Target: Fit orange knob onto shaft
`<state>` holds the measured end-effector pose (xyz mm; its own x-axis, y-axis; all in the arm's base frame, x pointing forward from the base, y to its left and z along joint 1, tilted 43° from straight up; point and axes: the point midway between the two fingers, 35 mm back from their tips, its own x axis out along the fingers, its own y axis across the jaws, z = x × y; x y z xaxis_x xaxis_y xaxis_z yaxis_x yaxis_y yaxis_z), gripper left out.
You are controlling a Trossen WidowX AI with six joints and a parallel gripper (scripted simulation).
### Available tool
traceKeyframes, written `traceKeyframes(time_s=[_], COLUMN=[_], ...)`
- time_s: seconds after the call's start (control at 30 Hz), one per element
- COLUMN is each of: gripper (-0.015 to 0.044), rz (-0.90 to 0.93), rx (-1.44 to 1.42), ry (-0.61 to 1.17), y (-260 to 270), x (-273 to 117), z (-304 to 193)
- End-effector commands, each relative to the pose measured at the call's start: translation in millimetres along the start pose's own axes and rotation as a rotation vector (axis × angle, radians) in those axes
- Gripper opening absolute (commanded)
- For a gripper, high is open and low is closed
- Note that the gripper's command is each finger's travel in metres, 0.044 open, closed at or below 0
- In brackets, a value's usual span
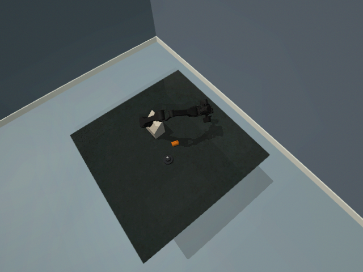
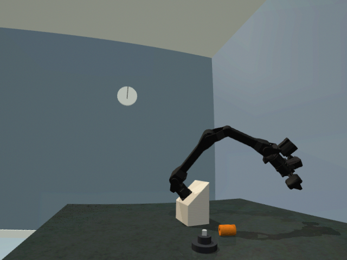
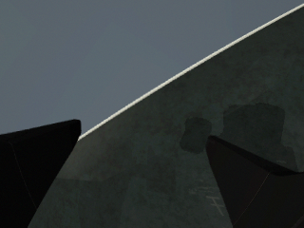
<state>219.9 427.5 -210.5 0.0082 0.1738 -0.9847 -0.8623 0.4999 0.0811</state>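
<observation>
The orange knob lies on its side on the dark table. Its left end face shows narrowly in the exterior view, with a small dark mark; the hole's flat side cannot be made out. The round black pedestal stands upright near the knob, apart from it. The silver shaft points up from it, bare; its flat side is not clear. My gripper is open and empty, high above the table, far to the right of the knob in the exterior view and tilted downward.
A pale wedge-shaped block stands at the arm's base, behind the pedestal and knob in the exterior view. The dark table has its edge near the wall on the gripper's side. The arm's shadow falls beside the knob.
</observation>
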Motion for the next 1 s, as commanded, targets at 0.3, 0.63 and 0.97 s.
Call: traceKeyframes(time_s=[0.3, 0.63, 0.97], gripper=[0.0440, 0.0440, 0.0440], rz=[-0.478, -0.795, -1.140], rx=[1.209, 1.751, 2.230], ry=[0.098, -0.045, -0.384], y=[-94, -135, -167], x=[-71, -121, -179], z=[-93, -148, -207])
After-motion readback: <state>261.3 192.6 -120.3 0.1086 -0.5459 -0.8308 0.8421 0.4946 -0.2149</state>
